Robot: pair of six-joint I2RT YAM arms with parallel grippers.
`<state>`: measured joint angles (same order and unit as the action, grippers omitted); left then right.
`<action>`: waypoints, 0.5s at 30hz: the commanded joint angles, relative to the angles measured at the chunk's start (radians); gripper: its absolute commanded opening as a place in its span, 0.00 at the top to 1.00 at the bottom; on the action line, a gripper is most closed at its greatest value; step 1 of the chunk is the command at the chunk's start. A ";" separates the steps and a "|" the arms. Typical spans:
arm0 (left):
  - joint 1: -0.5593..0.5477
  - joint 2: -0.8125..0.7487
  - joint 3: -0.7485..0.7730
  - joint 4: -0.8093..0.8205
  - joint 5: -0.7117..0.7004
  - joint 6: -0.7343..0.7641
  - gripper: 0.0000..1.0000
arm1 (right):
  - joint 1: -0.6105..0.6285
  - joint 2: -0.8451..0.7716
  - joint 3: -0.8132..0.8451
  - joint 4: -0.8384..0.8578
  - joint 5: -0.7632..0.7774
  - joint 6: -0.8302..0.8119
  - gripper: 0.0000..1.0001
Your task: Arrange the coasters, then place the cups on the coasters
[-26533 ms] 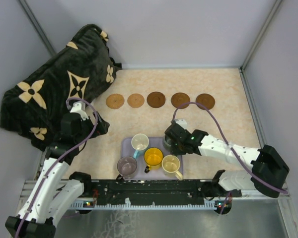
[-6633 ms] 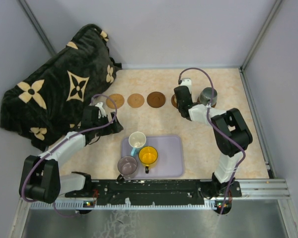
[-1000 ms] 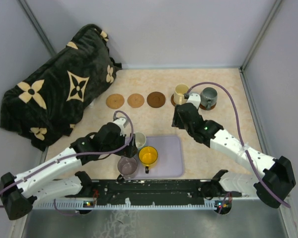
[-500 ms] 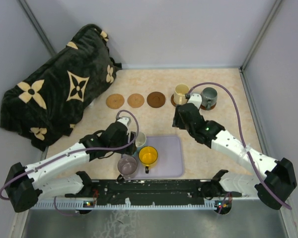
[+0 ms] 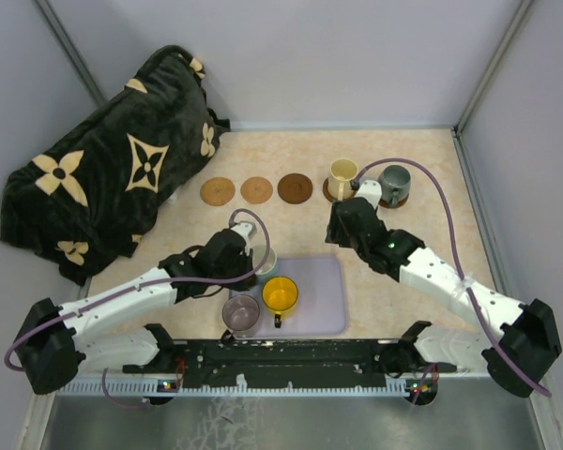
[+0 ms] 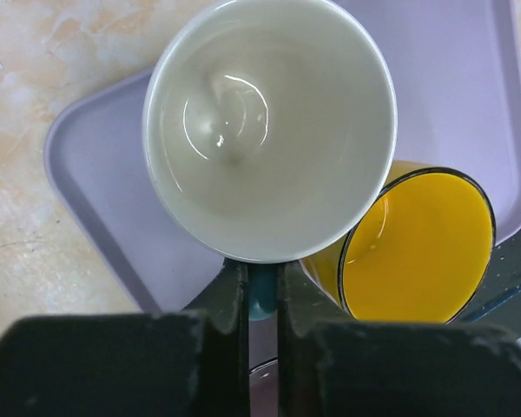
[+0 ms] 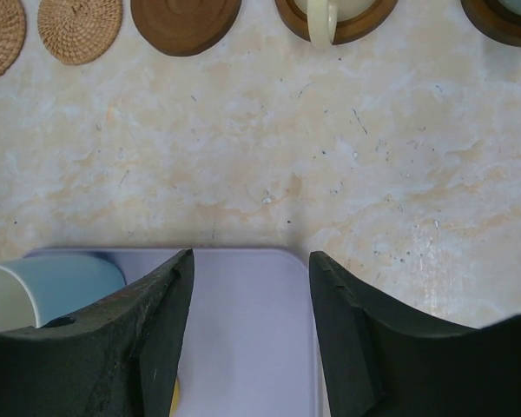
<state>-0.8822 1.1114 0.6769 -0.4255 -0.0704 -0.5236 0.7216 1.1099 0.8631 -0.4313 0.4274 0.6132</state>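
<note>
Five coasters line the far side of the table: a tan coaster (image 5: pixel 218 190), a second tan coaster (image 5: pixel 256 190) and a dark brown coaster (image 5: pixel 295 187) all bare, then the cream mug (image 5: pixel 342 175) on the fourth coaster (image 5: pixel 331 196) and the grey-green mug (image 5: pixel 393 180) on the fifth coaster (image 5: pixel 401 200). On the lavender tray (image 5: pixel 319 300), the purple-grey mug (image 5: pixel 240 312) is at the near-left corner, the white mug (image 6: pixel 269 130) at the far-left corner and the yellow mug (image 6: pixel 417 243) just beside it. The left gripper (image 6: pixel 260 278) is clamped on the white mug's light blue handle (image 6: pixel 262 300); the right gripper (image 7: pixel 250 261) is spread with nothing in it, over the tray's far edge.
</note>
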 commanded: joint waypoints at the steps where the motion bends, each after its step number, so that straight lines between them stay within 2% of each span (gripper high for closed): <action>1: -0.004 0.021 -0.036 0.064 0.056 -0.009 1.00 | -0.005 -0.051 -0.001 0.011 0.007 0.011 0.44; 8: -0.006 0.037 -0.013 0.089 0.050 -0.010 1.00 | -0.005 -0.078 -0.017 0.009 0.013 0.010 0.44; 15: -0.008 0.048 0.149 0.104 -0.117 0.040 1.00 | -0.005 -0.082 -0.037 0.011 0.004 0.010 0.44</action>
<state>-0.8845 1.1442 0.6979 -0.3691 -0.0780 -0.5213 0.7216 1.0538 0.8288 -0.4446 0.4271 0.6140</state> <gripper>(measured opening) 0.153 0.563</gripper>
